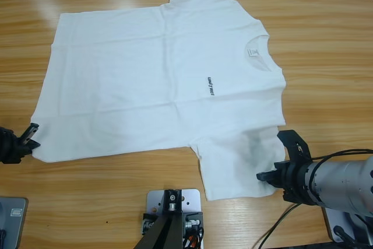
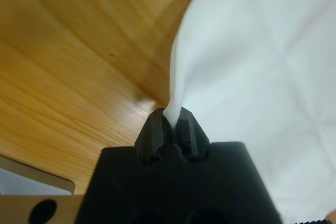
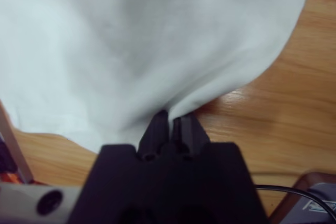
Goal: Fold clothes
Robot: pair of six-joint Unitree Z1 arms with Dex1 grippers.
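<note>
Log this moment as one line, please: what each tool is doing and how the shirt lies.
left tool: shut on T-shirt hem corner | right tool: shut on near sleeve edge | shirt: flat on table, unfolded

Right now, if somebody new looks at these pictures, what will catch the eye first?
First, the large white T-shirt spread flat across the wooden table, its collar toward the right of the high view and small dark lettering on the chest. Next, the two black claws at the near edge: the left claw is shut on the hem corner at the far left, and the right claw pinches the near sleeve at the lower right.
</note>
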